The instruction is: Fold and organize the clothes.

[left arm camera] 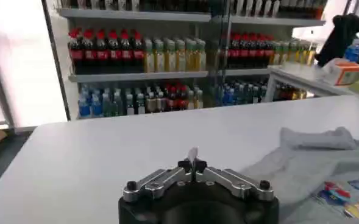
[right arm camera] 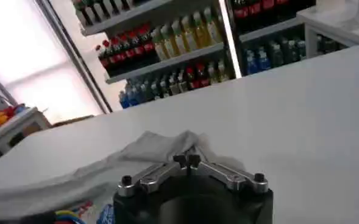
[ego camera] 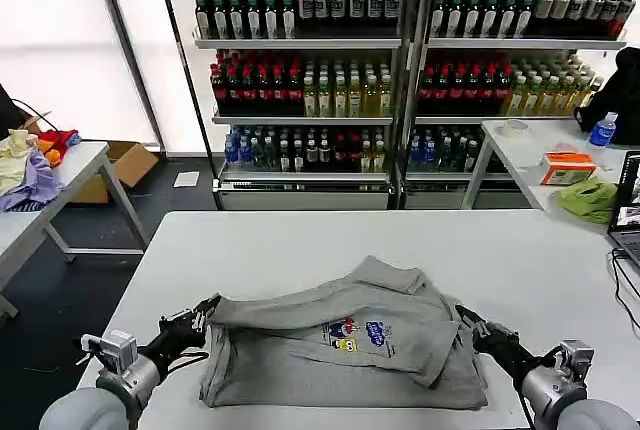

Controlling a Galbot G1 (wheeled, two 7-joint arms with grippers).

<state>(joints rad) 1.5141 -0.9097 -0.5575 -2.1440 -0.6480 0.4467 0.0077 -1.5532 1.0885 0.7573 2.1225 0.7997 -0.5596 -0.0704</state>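
- Around the work I see drink shelves (ego camera: 400,60) across the top of the head view, a side table (ego camera: 40,200) at the left edge heaped with coloured garments (ego camera: 30,165), and another at the right edge carrying a green cloth (ego camera: 590,198), an orange box (ego camera: 568,167) and a bottle (ego camera: 603,130).
- The white table (ego camera: 300,240) is bare behind the T-shirt (ego camera: 345,340), and I see nothing blocking either arm.
- The T-shirt lies rumpled and partly folded in the lower middle of the frame, its small colour print (ego camera: 355,333) facing up.
- My left gripper (ego camera: 203,313) reaches in from the lower left, low over the table, its tips at the shirt's left edge; in its wrist view the fingers (left arm camera: 194,159) are pressed together, with nothing visibly caught between them.
- My right gripper (ego camera: 466,318) comes in from the lower right to the shirt's right edge; I cannot tell how far its fingers (right arm camera: 189,159) are open, or whether cloth is pinched there.
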